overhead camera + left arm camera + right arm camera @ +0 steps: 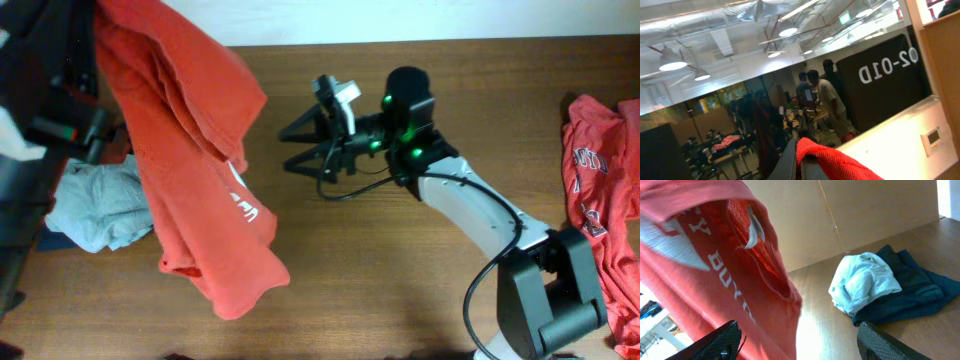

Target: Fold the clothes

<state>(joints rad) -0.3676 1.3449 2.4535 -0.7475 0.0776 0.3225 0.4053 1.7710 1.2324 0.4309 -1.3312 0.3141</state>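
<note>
Brown wood-grain desk (400, 290) fills the overhead view, with clothes lying toward both ends. Nearest the right wrist camera, the right gripper (800, 347) stands wide, its two black fingers (715, 342) far apart with nothing between them. Just beyond them hangs the orange-red short-sleeved cotton T-shirt with white lettering (715, 265), a tall drape filling the left half of that view. Seen from above, the right gripper points at this T-shirt's edge, near it but not touching. The T-shirt is raised off the desk by the left gripper (802, 164), which is closed on a fold of the red cloth at the bottom of the left wrist view.

Farther back, a crumpled pale grey garment (865, 285) lies on the desk, touching a rumpled navy garment (912, 292) beside it. Behind both stands a plain cardboard wall (865, 215). At the opposite end of the desk, a second orange-red T-shirt with white print (600, 190) lies bunched at the edge, well apart from both grippers.
</note>
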